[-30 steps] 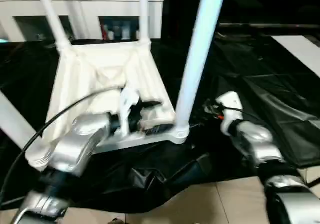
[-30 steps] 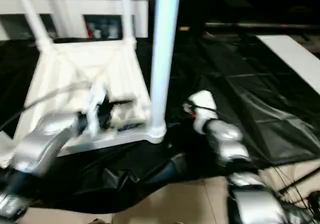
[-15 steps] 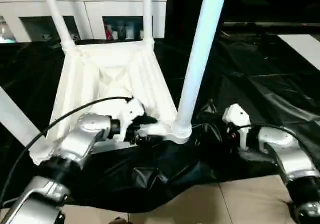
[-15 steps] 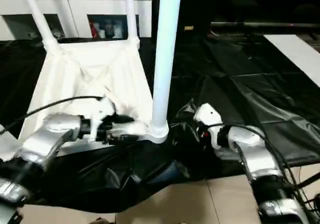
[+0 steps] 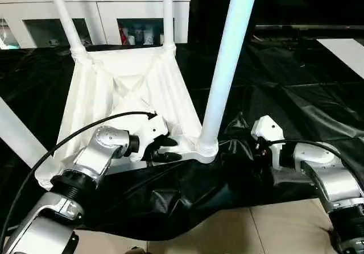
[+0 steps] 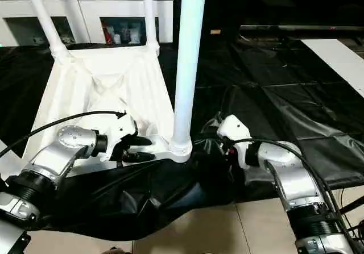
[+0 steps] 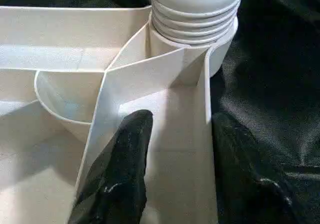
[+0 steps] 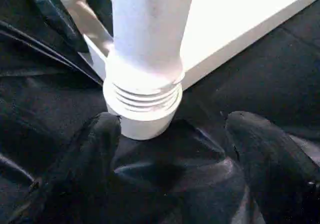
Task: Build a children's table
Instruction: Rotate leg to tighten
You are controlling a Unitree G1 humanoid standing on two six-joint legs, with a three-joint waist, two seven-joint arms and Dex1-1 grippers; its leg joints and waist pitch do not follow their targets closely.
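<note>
Inverted on the black-draped bench (image 5: pixel 296 100), the children's table (image 5: pixel 131 89) lies underside up with its legs rising from the corner sockets. My left gripper (image 7: pixel 175 154) straddles the table's near rim beside the nearest leg (image 5: pixel 227 55), one finger on each side of the rim wall; I cannot tell whether it grips. My right gripper (image 8: pixel 172 129) stands open, its fingers just short of that leg's threaded collar without touching it.

Legs (image 5: pixel 230 61) cut off at pic's top edge.
</note>
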